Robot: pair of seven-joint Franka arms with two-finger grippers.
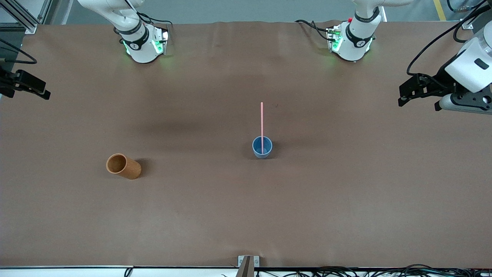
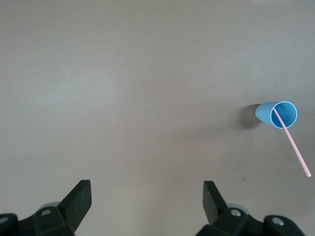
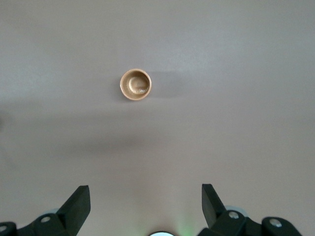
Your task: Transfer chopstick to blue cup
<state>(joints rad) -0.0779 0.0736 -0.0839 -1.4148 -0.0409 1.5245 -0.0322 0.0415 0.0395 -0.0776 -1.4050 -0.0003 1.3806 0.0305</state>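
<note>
The thin, straight pink plastic-looking chopstick [image 1: 262, 125] stands with its lower end inside the small light-blue tapered cup [image 1: 262, 147], leaning against the rim and rising well above it. The cup is upright near the middle of the table. By this evidence the transfer step is judged complete; the step in hand is the retreat or idle phase.

The left gripper [image 1: 419, 90] hangs over the left arm's end of the table, well apart from the cup. Its 2 black fingers [image 2: 78, 199] are spread wide with nothing between them. The right gripper [image 1: 25, 86] sits at the edge of the front view over the right arm's end; its fingers [image 3: 78, 201] are likewise spread and empty. The left arm waits while the right arm moves.

No further handling appears necessary. If any move follows, it calls only for keeping both grippers away from the chopstick, since a light, smooth stick resting loosely on a rim would likely tip the small cup if knocked.

The taller orange-brown cylindrical cup [image 1: 123, 166] stands toward the right arm's end, slightly nearer to the front camera than the blue cup, and holds no chopstick. The matte brown table covering [image 1: 346, 200] shows faint creases.
</note>
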